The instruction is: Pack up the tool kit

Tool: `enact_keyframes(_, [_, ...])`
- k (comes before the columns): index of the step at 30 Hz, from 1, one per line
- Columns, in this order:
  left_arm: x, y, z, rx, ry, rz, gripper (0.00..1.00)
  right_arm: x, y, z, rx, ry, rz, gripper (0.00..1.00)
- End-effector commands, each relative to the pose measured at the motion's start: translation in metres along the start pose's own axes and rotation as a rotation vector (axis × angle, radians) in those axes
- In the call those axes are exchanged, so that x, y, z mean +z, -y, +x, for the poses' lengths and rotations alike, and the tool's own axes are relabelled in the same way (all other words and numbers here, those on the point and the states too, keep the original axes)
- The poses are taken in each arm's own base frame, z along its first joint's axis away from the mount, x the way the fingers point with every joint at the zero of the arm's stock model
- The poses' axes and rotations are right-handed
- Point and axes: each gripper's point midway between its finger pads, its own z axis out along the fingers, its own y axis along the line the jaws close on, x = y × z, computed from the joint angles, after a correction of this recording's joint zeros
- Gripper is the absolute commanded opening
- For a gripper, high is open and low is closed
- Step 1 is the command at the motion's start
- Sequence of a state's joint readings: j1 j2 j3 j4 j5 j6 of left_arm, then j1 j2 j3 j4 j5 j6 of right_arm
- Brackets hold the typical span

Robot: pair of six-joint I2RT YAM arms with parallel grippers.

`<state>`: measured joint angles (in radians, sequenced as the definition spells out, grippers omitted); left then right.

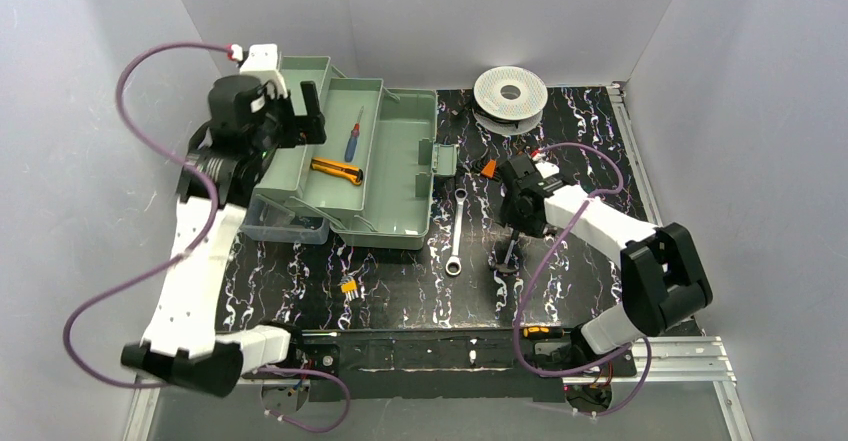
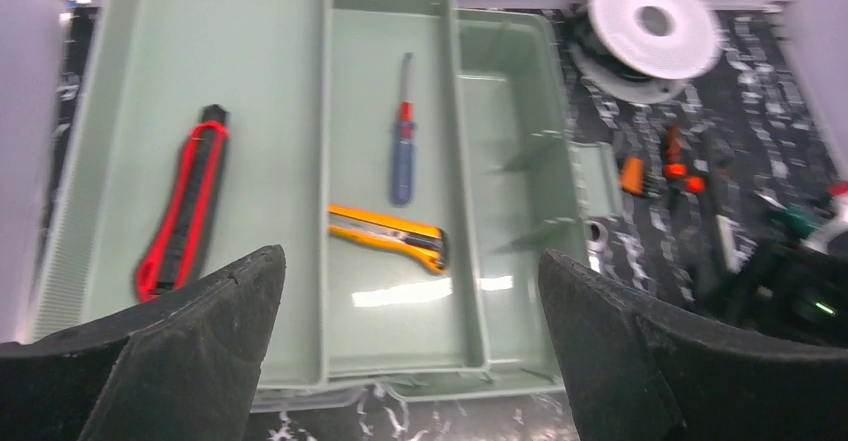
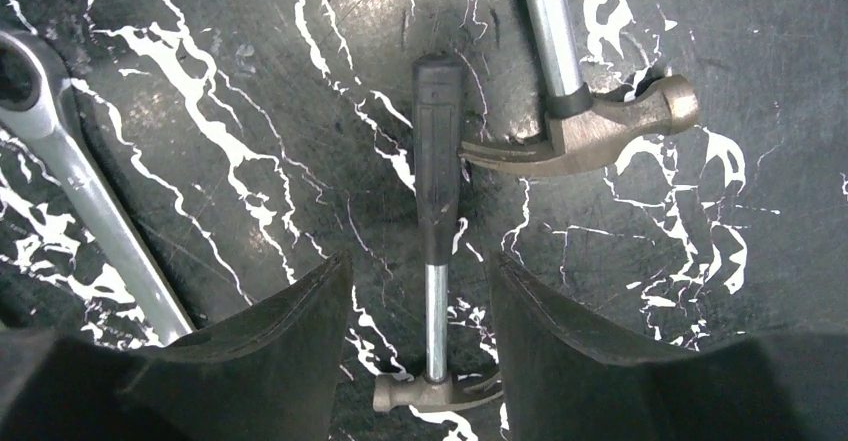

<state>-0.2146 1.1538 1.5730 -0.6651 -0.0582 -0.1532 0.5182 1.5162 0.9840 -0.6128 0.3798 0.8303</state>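
Observation:
The pale green toolbox (image 1: 400, 196) lies open at the table's left. Seen from the left wrist, a red-and-black knife (image 2: 185, 211) rests in its wide left compartment, and a blue screwdriver (image 2: 402, 146) and a yellow knife (image 2: 390, 234) lie in the middle tray. My left gripper (image 2: 410, 361) hangs open and empty above the box. My right gripper (image 3: 420, 361) is open, low over the table. Its fingers straddle the steel shaft of a small black-handled hammer (image 3: 437, 191) without touching it. A brass-headed hammer (image 3: 590, 131) lies just beside it, and a wrench (image 3: 70, 161) to the left.
A white spool (image 1: 510, 89) sits at the back of the table. Orange-handled tools (image 2: 675, 166) lie between the spool and the box's latch. A small yellow part (image 1: 349, 285) lies in front of the box. The translucent lid (image 1: 285, 223) juts out at the box's near left.

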Motion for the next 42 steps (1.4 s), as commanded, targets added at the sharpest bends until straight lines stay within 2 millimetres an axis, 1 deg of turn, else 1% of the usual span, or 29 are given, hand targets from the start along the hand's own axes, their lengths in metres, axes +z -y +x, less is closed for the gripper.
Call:
enact_keyframes(1, [-0.017,0.039,0.028,-0.062,-0.062,0.225,0.98,0.003,0.001,-0.015,0.030,0.035,0.060,0.59])
enact_keyframes(4, [-0.027,0.049,0.040,-0.041,-0.066,0.301,0.98,0.011,0.001,-0.016,0.029,0.026,0.074,0.58])
enact_keyframes(6, [-0.031,0.052,0.048,-0.034,-0.062,0.329,0.98,0.017,0.000,-0.015,0.032,0.008,0.070,0.57])
enact_keyframes(7, [-0.031,0.053,0.054,-0.035,-0.065,0.344,0.98,0.020,-0.001,-0.014,0.036,0.001,0.066,0.56])
enact_keyframes(8, [-0.035,0.056,0.054,-0.035,-0.046,0.364,0.98,0.023,-0.001,-0.012,0.039,-0.009,0.062,0.56])
enact_keyframes(9, [-0.035,0.058,0.061,-0.040,-0.051,0.382,0.98,0.026,-0.002,-0.009,0.038,-0.019,0.056,0.55])
enact_keyframes(13, [-0.037,0.069,0.076,-0.058,-0.038,0.462,0.98,0.035,-0.003,-0.003,0.044,-0.043,0.055,0.51])
enact_keyframes(14, [-0.037,0.071,0.081,-0.062,-0.044,0.479,0.98,0.036,-0.003,-0.001,0.045,-0.047,0.056,0.49])
enact_keyframes(15, [-0.037,0.073,0.085,-0.064,-0.049,0.496,0.98,0.038,-0.002,0.000,0.045,-0.052,0.058,0.45])
enact_keyframes(16, [-0.038,0.076,0.090,-0.065,-0.054,0.513,0.98,0.039,-0.002,0.002,0.044,-0.055,0.060,0.38])
enact_keyframes(17, [-0.038,0.077,0.094,-0.064,-0.060,0.528,0.98,0.040,0.000,0.002,0.047,-0.056,0.062,0.28])
enact_keyframes(19, [-0.037,0.080,0.100,-0.054,-0.055,0.554,0.98,0.040,0.002,0.004,0.051,-0.054,0.061,0.16])
enact_keyframes(21, [-0.035,0.082,0.106,-0.049,-0.055,0.571,0.98,0.037,0.002,0.003,0.063,-0.045,0.050,0.12])
enact_keyframes(22, [-0.034,0.082,0.109,-0.046,-0.057,0.580,0.98,0.034,0.002,0.002,0.069,-0.037,0.040,0.02])
enact_keyframes(28, [-0.033,0.084,0.126,-0.028,-0.059,0.614,0.98,0.005,-0.011,-0.008,0.051,0.034,-0.141,0.01])
enact_keyframes(33, [-0.039,0.089,0.129,-0.037,-0.050,0.651,0.98,-0.025,-0.019,-0.019,0.036,0.114,-0.279,0.01])
enact_keyframes(36, [-0.039,0.091,0.130,-0.042,-0.054,0.661,0.98,-0.035,-0.021,-0.022,0.033,0.133,-0.319,0.01])
enact_keyframes(39, [-0.038,0.092,0.132,-0.051,-0.068,0.671,0.98,-0.037,-0.024,-0.021,0.017,0.127,-0.337,0.01])
enact_keyframes(41, [-0.037,0.093,0.133,-0.059,-0.078,0.674,0.98,-0.032,-0.025,-0.019,0.004,0.113,-0.330,0.01])
enact_keyframes(42, [-0.036,0.093,0.134,-0.063,-0.084,0.674,0.98,-0.028,-0.024,-0.017,-0.002,0.097,-0.310,0.07])
